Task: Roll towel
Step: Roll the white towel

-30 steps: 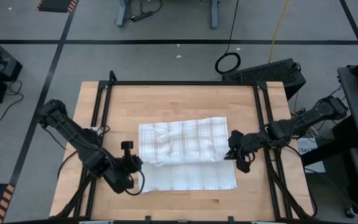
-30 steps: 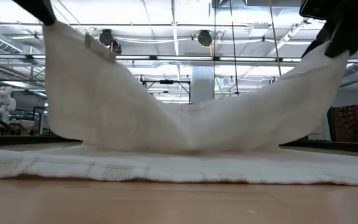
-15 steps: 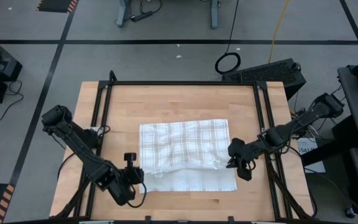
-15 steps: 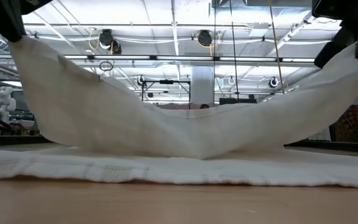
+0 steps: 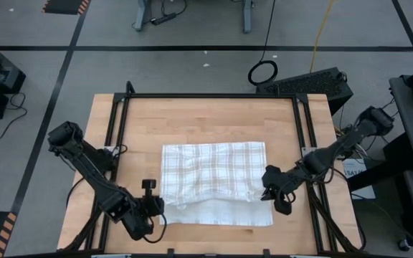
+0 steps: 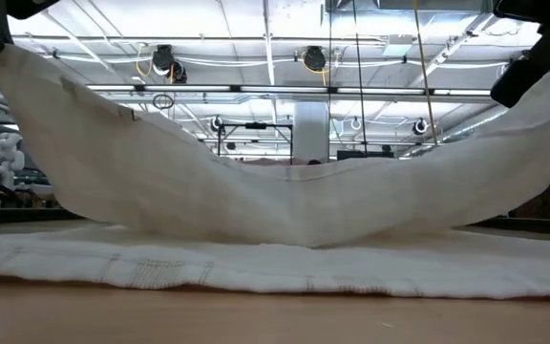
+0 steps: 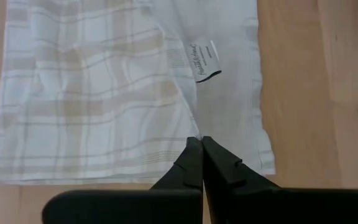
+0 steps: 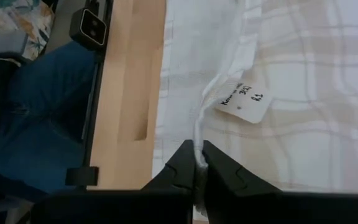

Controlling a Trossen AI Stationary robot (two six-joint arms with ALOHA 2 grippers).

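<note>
From above, the towel (image 5: 214, 179) lies across the middle of the table (image 5: 206, 118), folded over on itself. The left gripper (image 5: 156, 206) pinches one near corner, the right gripper (image 5: 267, 188) the other. One at each end, so the lifted edge comes over evenly rather than bunching at one side.

Down at table height, the raised layer sags in a long curve between the two held ends, its middle touching the flat layer beneath. Both ends are well up off the wood, which keeps the edge clear to be carried across.

Left wrist camera: the dark fingers (image 7: 194, 158) are closed tight on a thin ridge of cloth, with a small tag (image 7: 204, 60) just ahead on the plain white cloth.

Right wrist camera: fingers (image 8: 194, 163) likewise clamped on a gathered fold, another tag (image 8: 244, 99) close by. A person's blue trouser leg (image 8: 36, 118) shows beyond the table edge.

My read: this is a fold to narrow the towel before rolling proper begins.
</note>
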